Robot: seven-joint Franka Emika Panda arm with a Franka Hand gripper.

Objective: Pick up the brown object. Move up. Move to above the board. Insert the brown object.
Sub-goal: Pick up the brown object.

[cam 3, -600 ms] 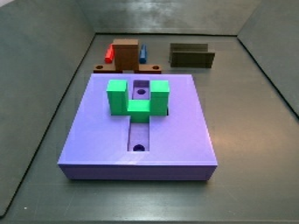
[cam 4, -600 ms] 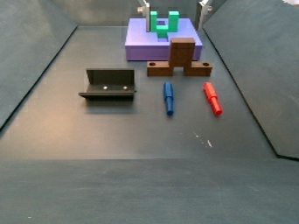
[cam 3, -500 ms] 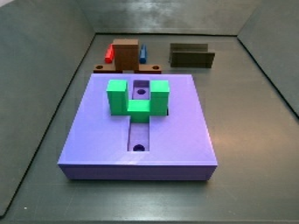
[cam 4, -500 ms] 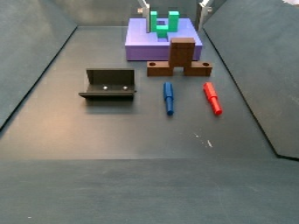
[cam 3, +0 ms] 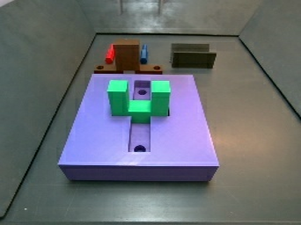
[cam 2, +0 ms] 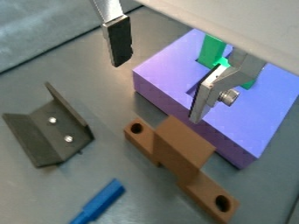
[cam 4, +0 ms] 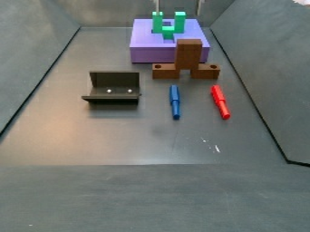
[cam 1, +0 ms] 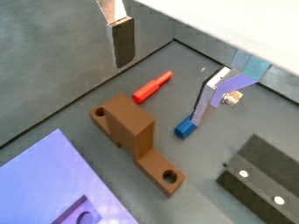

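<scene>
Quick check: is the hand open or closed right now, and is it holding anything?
Hand: open and empty, fingers spread wide above the brown object, not touching it in either wrist view.

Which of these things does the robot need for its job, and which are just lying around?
Needed:
mid-brown wooden-looking blocky piece with round holes
big flat lavender-purple board with a long groove
open two-finger gripper, hanging above the brown piece

Just lying around:
green U-shaped block, standing on the board
red peg
blue peg
dark L-shaped fixture
</scene>
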